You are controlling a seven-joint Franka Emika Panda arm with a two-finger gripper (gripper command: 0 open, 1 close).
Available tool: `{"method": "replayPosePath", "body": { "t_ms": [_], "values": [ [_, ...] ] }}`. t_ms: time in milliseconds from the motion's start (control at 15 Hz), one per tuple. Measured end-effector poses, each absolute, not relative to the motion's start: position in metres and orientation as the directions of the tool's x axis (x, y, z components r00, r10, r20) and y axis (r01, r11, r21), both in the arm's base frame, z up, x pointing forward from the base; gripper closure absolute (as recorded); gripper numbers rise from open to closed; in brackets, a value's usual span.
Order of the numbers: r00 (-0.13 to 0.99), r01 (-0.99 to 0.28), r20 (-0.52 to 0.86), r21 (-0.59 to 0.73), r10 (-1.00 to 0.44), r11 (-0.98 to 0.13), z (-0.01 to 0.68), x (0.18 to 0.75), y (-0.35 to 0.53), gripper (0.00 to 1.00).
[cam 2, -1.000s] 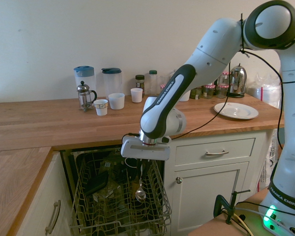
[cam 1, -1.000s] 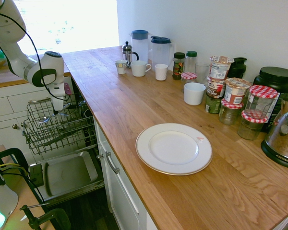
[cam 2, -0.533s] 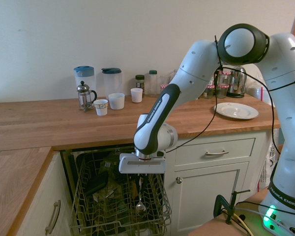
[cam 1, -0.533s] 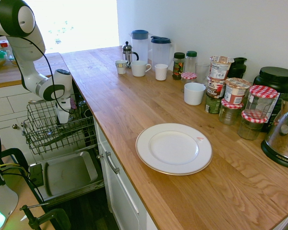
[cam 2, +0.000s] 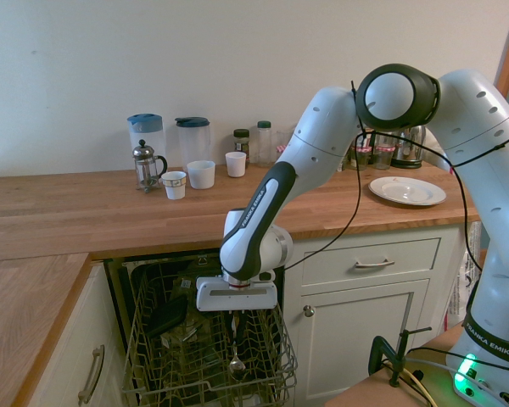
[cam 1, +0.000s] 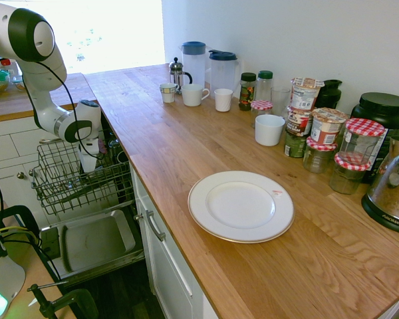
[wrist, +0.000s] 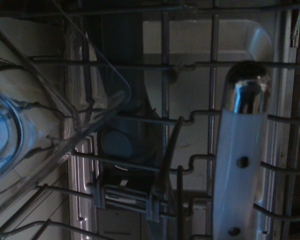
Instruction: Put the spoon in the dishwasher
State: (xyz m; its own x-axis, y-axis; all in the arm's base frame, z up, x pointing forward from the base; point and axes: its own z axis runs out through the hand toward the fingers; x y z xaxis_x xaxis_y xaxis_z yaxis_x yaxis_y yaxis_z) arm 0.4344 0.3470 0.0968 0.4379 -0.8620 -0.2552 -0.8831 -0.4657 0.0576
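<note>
The dishwasher (cam 1: pixel 93 242) stands open under the wooden counter, its door dropped down and its dark wire rack (cam 2: pixel 153 365) pulled out. My gripper (cam 2: pixel 234 319) hangs just above the rack, pointing down and shut on the spoon (cam 2: pixel 237 363). The spoon hangs upright with its shiny bowl down among the rack wires. The first exterior view shows the gripper (cam 1: pixel 88 161) low over the rack (cam 1: pixel 60 181). Close up in the wrist view, the spoon (wrist: pixel 238 165) is a whitish riveted handle with a shiny end, the rack wires behind it.
A clear plastic container (wrist: pixel 35 115) and dark items lie in the rack. The counter holds a white plate (cam 1: pixel 241 206), mugs (cam 1: pixel 194 94), two pitchers (cam 1: pixel 223 72), a French press (cam 1: pixel 177 72), jars (cam 1: pixel 326 133) and a kettle (cam 1: pixel 394 189). White drawers with metal handles (cam 2: pixel 373 264) flank the dishwasher.
The arm has bent and lowered. The gripper has carried the spoon down from above the rack until its bowl is among the wires.
</note>
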Motion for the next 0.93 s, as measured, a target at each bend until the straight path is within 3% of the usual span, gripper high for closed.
{"method": "replayPosePath", "body": {
  "t_ms": [600,933],
  "values": [
    [0.447,-0.881,-0.233,0.056,-0.864,-0.47,0.112,0.419,0.35,0.0],
    [0.453,-0.886,-0.198,0.01,-0.869,-0.463,0.178,0.389,0.363,0.0]
  ]
}}
